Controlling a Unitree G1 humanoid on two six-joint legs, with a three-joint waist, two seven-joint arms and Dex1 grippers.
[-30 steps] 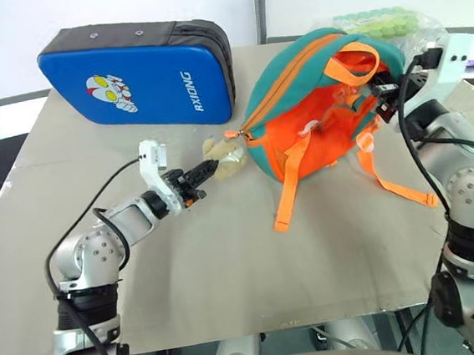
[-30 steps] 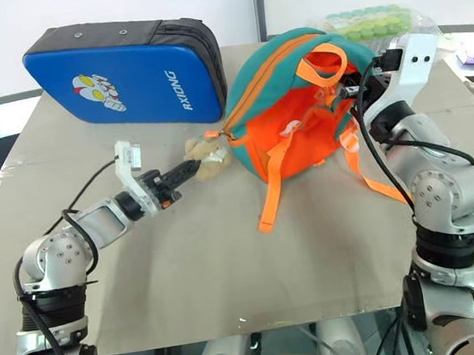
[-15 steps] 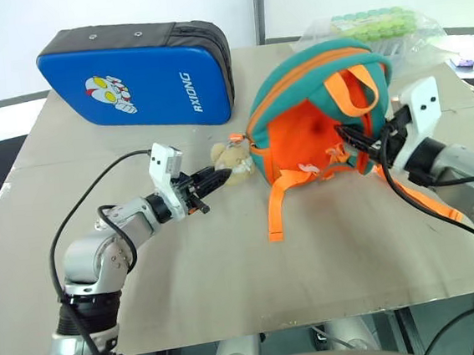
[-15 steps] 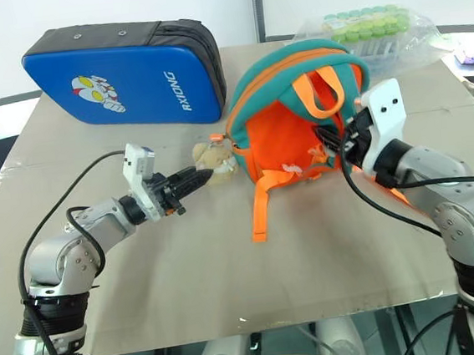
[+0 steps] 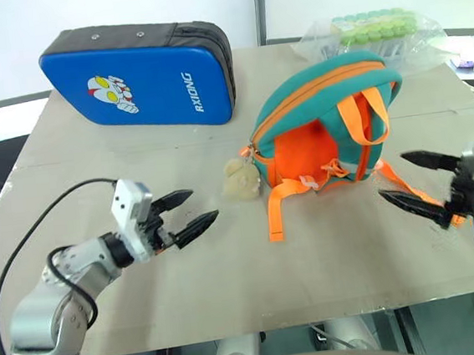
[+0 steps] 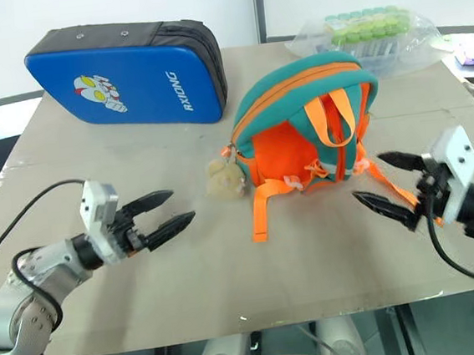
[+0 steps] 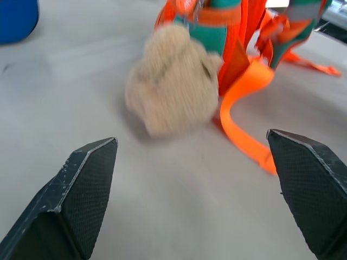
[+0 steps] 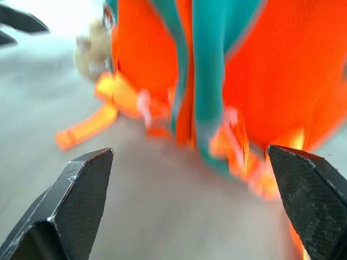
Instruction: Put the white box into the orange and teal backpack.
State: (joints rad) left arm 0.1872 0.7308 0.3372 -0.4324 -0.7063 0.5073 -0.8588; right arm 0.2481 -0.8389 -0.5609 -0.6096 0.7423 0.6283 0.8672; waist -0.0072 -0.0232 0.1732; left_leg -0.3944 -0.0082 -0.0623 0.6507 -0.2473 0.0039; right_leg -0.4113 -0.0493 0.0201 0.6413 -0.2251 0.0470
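Both grippers point(image 5: 182, 215) point(image 5: 414, 181) gape empty beside rounded fabric backpack point(image 5: 315, 111) (fuzzy plush charm point(image 5: 240, 179)).

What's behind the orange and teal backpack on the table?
Behind the orange and teal backpack lies a clear plastic bag holding green-capped tubes. The backpack hides only part of the bag's near edge.

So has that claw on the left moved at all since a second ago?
Yes. The left gripper was pinching the plush toy beside the backpack; now it is open, pulled back toward the near table edge, clear of the toy.
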